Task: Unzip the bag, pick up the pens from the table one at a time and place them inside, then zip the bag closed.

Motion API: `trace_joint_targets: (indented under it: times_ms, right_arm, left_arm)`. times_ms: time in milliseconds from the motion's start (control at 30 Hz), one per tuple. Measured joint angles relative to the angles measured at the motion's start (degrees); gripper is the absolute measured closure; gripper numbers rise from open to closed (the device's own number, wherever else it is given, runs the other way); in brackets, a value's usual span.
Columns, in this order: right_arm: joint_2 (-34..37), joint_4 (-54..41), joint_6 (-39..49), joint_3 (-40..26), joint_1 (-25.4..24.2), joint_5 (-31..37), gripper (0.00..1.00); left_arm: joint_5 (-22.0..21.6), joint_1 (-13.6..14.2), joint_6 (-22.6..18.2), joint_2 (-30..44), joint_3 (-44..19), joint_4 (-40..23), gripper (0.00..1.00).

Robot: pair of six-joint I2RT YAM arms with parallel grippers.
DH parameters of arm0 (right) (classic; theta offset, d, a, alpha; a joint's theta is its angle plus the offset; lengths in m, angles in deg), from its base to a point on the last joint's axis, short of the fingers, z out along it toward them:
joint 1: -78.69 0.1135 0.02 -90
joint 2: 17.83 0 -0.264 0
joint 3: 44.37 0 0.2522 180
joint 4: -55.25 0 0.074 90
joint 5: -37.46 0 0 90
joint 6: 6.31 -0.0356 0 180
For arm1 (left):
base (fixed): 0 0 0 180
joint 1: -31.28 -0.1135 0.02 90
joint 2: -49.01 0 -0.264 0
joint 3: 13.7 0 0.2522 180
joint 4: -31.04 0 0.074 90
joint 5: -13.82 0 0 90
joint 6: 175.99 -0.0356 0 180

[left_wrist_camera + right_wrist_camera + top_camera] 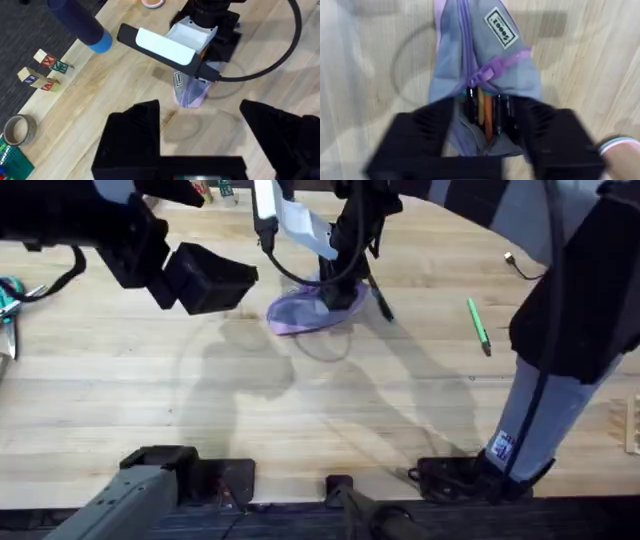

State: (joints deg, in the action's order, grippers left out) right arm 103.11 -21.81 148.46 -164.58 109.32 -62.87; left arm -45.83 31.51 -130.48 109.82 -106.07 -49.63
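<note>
Both end effectors gape empty: right end effector (485,145) straddles the bag (485,65), left end effector (200,145) hovers nearby.

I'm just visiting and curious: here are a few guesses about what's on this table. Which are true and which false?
1. A green pen lies on the table, apart from the pouch. True.
2. The lilac-and-grey pouch is zipped fully shut. False: the right wrist view shows it open, with pens inside.
3. The right gripper is down at the pouch's open mouth. True.
4. The left gripper is clamped on the green pen. False: it is open and holds nothing.
5. A black pen lies beside the pouch. True.
</note>
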Motion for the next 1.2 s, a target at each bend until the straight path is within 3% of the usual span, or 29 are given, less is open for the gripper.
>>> trace_joint_targets:
  times_ms: [67, 100, 700, 1200]
  right_arm:
    - [0.00, 0.37, 0.29, 0.00, 0.00, 0.02, 0.064]
    - [0.00, 0.57, 0.42, 0.00, 0.00, 0.04, 0.023]
    - [-0.72, 1.36, -3.20, 0.00, -0.65, -0.05, 0.006]
    - [-20.83, -7.64, -6.56, -0.02, -8.70, -0.44, 0.005]
  left_arm:
    - [0.00, 0.00, 0.00, 0.00, 0.00, 0.00, 0.008]
    - [0.00, 0.00, 0.00, -0.01, 0.00, 0.00, 0.007]
    - [0.00, 0.00, 0.00, -0.01, 0.00, 0.00, 0.007]
    - [0.00, 0.00, 0.00, 0.00, 0.00, 0.00, 0.007]
